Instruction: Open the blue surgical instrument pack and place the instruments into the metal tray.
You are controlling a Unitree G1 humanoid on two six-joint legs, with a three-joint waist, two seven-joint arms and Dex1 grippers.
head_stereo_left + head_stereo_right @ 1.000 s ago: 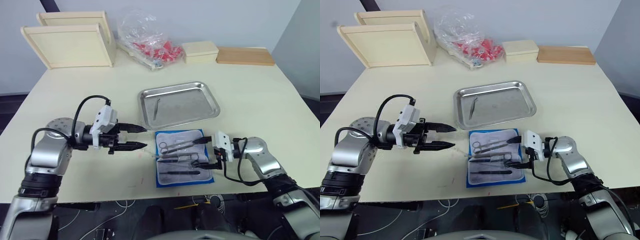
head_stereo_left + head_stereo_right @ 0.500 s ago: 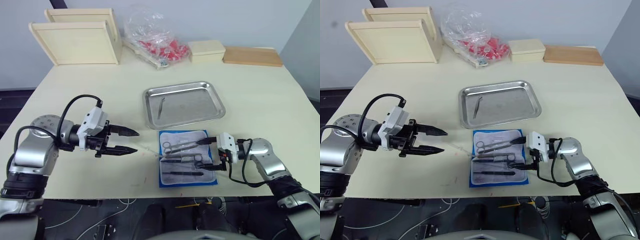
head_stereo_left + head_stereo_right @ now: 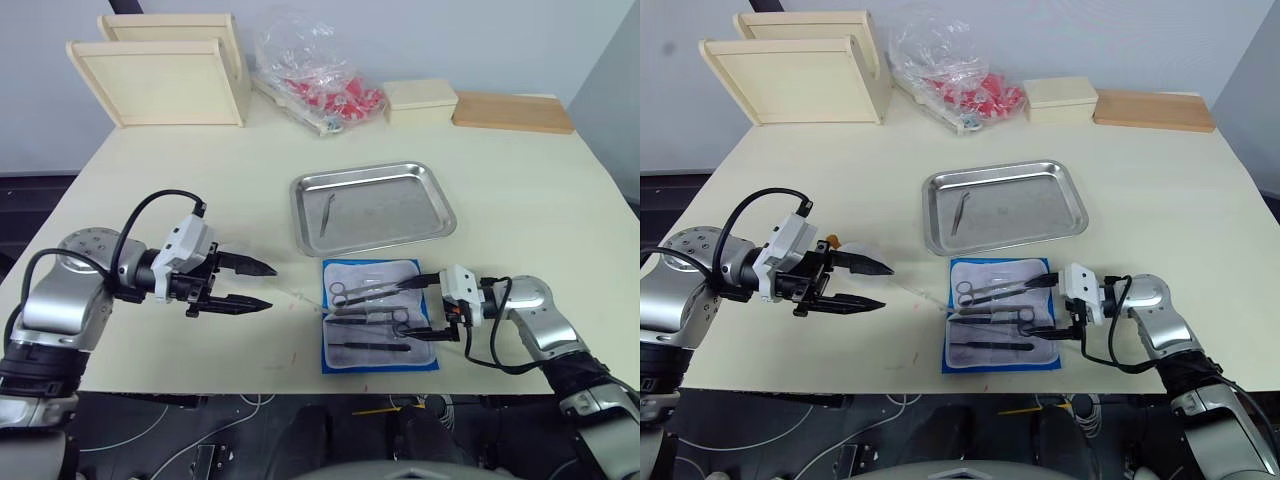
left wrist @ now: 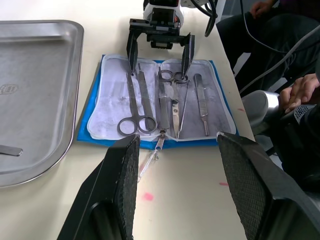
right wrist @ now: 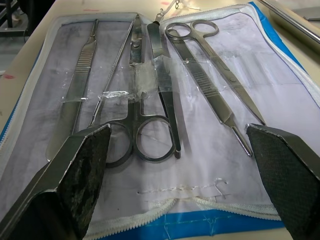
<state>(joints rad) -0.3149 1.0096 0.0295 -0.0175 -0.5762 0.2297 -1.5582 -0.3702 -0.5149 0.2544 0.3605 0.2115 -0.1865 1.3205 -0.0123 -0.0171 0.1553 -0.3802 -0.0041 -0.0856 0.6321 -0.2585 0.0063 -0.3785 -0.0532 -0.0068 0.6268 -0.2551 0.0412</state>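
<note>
Left eye view: the blue surgical instrument pack (image 3: 379,316) lies unfolded on the surface (image 3: 540,180), just in front of the metal tray (image 3: 372,207), with scissors and forceps (image 5: 150,85) in its lining. The right claw (image 3: 425,307) sits spread at the pack's edge; the left claw (image 3: 258,286) hovers spread, apart from it.
</note>
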